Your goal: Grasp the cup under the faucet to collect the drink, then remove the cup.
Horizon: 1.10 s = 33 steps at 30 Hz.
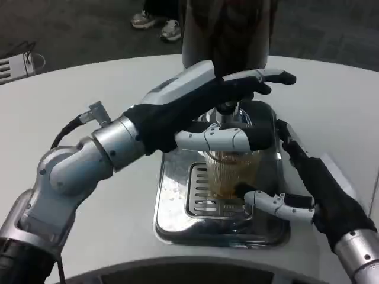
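Observation:
A clear ribbed cup [232, 173] stands on the grate of a steel drip tray [169, 207], right below the faucet [228, 109] of a dark drink dispenser [225, 29]. Brownish drink shows in its lower part. My left hand [201, 112] reaches in from the left above the cup, fingers stretched over the faucet lever and thumb lying across the cup's upper rim. My right hand [302, 183] is at the cup's right side: its thumb touches the cup low down and its fingers stretch up to the right of it, apart from it. It does not grip the cup.
The round white table [71, 106] spreads wide on the left and behind the tray. The dispenser body rises at the back centre. Someone's shoes [157, 25] stand on the dark floor beyond the table.

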Available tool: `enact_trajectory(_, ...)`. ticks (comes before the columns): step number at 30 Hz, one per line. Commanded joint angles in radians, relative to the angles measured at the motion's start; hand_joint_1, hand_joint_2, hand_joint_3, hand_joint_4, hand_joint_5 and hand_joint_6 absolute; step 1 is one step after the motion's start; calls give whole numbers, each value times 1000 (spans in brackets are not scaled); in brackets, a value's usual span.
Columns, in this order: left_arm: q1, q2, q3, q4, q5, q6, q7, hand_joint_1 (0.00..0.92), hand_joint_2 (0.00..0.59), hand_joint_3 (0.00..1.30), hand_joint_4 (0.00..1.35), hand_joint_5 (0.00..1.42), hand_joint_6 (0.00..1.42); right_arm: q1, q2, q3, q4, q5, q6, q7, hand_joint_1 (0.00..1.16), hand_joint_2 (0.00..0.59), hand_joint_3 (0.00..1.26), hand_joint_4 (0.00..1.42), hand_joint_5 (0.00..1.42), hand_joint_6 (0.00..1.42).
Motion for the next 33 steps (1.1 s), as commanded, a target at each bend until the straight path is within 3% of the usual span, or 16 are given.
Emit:
enact_trajectory(1, 40, 22, -19, 21, 21, 12, -38, 0, 70, 196, 113, 182, 238, -43, -1, 16, 46, 15, -19, -26, 775, 202, 0, 0, 0, 0)
enact_trajectory(12, 77, 10, 32, 18, -10, -23, 28, 0, 78, 225, 156, 224, 258, -119, 4, 39, 144, 32, -27, -60, 776, 202, 0, 0, 0, 0)
enact_trajectory(24, 216, -101, 187, -55, -39, -176, 300, 0, 102, 340, 292, 361, 393, -137, -2, 51, 180, 55, -39, -65, 777, 202, 0, 0, 0, 0)
enact_trajectory(33, 403, -112, 283, -251, -21, -187, 412, 0, 106, 367, 327, 400, 429, -131, -3, 52, 181, 68, -46, -68, 777, 202, 0, 0, 0, 0)
